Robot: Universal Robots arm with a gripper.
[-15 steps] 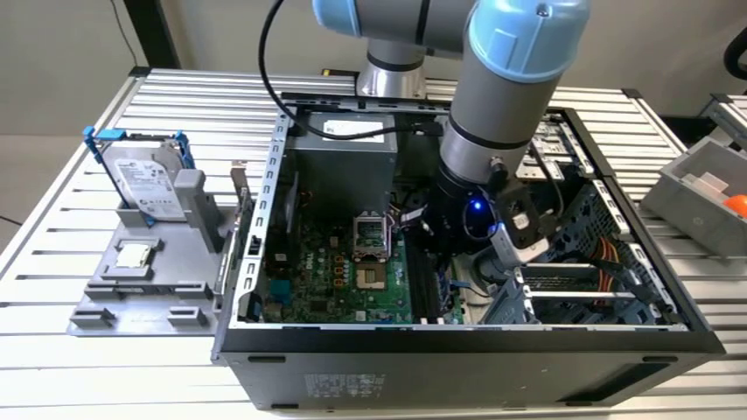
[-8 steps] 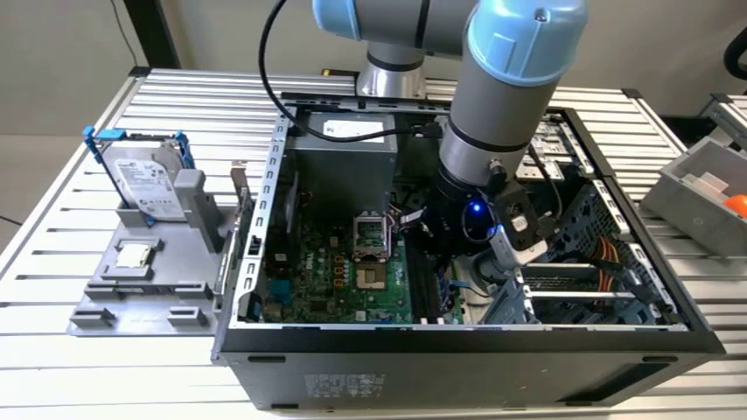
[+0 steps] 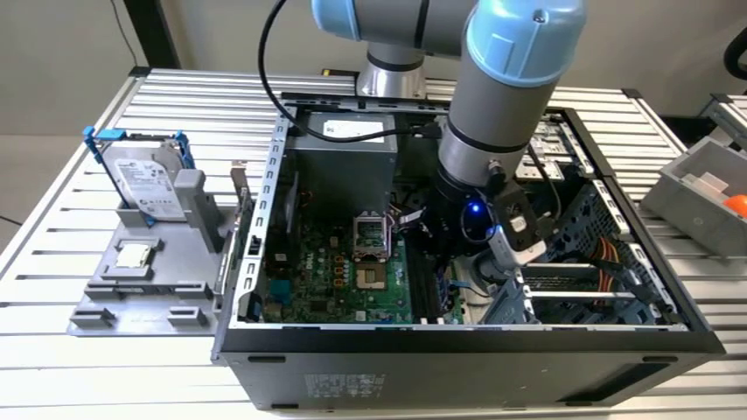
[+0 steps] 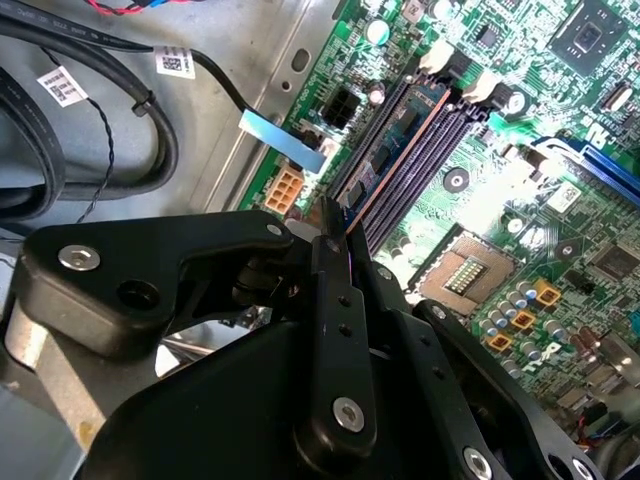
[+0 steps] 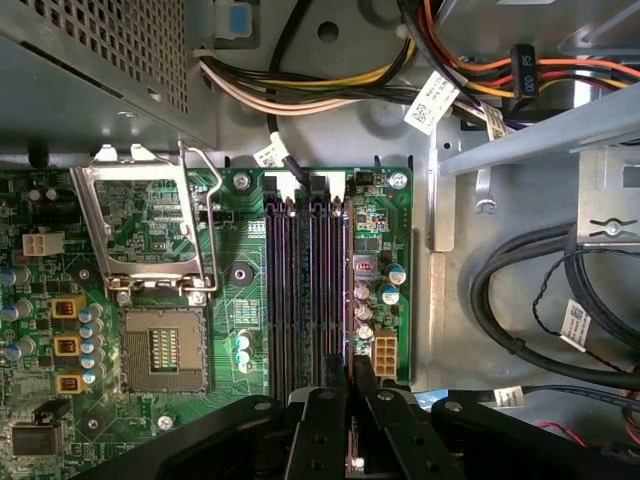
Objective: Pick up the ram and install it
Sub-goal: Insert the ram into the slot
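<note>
The gripper (image 4: 335,235) is down inside the open computer case (image 3: 251,262), its fingers drawn narrow on the ram (image 4: 392,150), pinching the stick around its middle. The stick runs edge-on out on both sides of the fingertips, lying along a memory slot (image 5: 318,290) on the motherboard (image 5: 380,230) (seated or merely resting, I cannot tell). Held thin-edge-down, I judge, to match the slot. The empty processor socket (image 5: 165,350) sits just beside those slots.

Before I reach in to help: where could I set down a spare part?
The slatted table is bare in front of the grey fixture and beside the computer case. Inside the case, the arm and gripper crowd it.
</note>
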